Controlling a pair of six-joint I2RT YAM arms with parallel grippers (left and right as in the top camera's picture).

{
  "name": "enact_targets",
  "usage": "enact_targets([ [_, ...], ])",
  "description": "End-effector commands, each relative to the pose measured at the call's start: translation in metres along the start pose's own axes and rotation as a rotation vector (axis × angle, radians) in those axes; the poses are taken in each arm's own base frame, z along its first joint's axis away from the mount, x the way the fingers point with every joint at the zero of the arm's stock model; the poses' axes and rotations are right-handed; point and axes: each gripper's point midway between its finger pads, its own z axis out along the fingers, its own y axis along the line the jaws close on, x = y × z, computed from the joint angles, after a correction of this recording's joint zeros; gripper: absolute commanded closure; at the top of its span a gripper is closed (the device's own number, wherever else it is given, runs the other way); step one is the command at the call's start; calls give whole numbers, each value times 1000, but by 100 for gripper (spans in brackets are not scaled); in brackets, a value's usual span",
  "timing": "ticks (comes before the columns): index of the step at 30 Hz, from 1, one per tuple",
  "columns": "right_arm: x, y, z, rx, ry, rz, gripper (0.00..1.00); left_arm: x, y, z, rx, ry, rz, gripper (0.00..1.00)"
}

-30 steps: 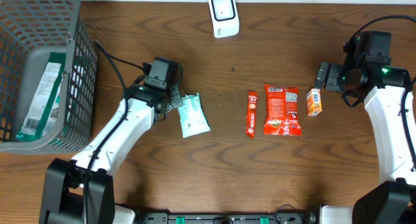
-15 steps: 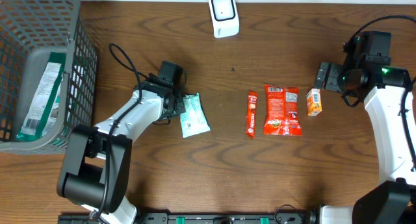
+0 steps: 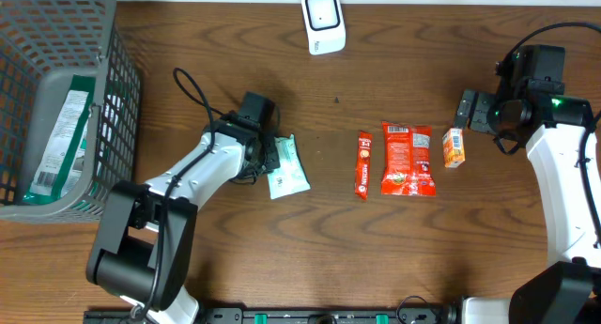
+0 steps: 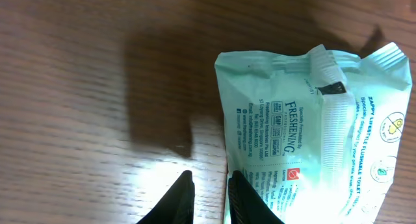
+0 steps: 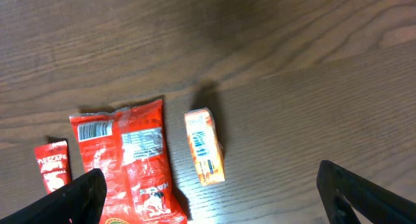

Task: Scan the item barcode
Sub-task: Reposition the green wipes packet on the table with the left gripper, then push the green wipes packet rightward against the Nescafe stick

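The pale green wipes packet (image 3: 286,166) lies flat on the table (image 3: 319,258), left of centre, print side up. The left pincer (image 4: 209,197) sits at the packet's left edge with its jaws nearly closed. The edge is pushed by them, not nipped between them, and the wrist view shows the fingertips at the bottom. The right pincer (image 5: 218,198) hangs on the right side, jaws spread wide and holding nothing, near a small orange carton (image 5: 205,156). Left of the carton lie a red snack bag (image 3: 408,160) and a red sachet (image 3: 363,164). A white scanner (image 3: 322,22) stands at the far edge, well apart from the packet. A grey basket (image 3: 122,108) fills the far left corner.
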Motion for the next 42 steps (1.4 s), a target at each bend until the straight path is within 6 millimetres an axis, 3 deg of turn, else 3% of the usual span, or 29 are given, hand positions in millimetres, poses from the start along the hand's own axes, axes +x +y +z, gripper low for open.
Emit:
enact_targets([
  [1,-4,-1,-4,-2,-13,20,1,7,-1,12,-21,18,7,79],
  [13,-4,-1,-4,-3,-13,20,1,22,-30,32,3,24,26,79],
  [26,-4,-1,-4,-3,-13,20,1,28,-94,29,138,-81,188,78],
  [34,-4,-1,-4,-3,-13,20,1,34,-109,28,161,-108,356,73],
  [42,-4,-1,-4,-3,-13,20,1,28,-115,26,175,-139,406,71],
])
